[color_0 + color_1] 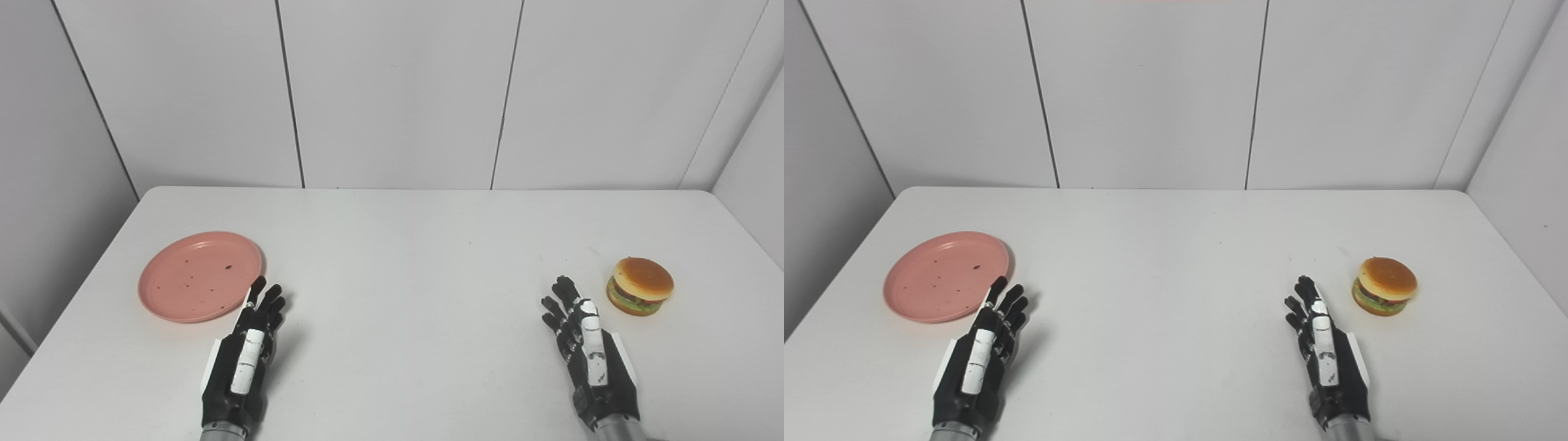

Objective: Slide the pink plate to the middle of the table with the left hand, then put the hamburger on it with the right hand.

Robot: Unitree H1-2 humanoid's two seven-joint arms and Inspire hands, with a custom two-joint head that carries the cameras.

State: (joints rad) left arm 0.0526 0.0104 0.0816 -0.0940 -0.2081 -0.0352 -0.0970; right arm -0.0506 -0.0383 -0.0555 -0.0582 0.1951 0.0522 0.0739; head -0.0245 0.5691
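Observation:
A pink plate [199, 275] with dark specks lies on the left side of the white table [416, 257]. A toy hamburger [640, 286] stands on the right side. My left hand [245, 355] is open and empty, fingers stretched out, its tips at the plate's near right rim. My right hand [585, 349] is open and empty, fingers stretched out, just left of and nearer than the hamburger, not touching it. The plate [946, 275], hamburger [1385, 285], left hand [977, 358] and right hand [1326, 355] also show in the right eye view.
Grey panelled walls [398, 92] close the table in at the back and both sides. The table's left edge runs close to the plate. Bare white tabletop lies between the two hands.

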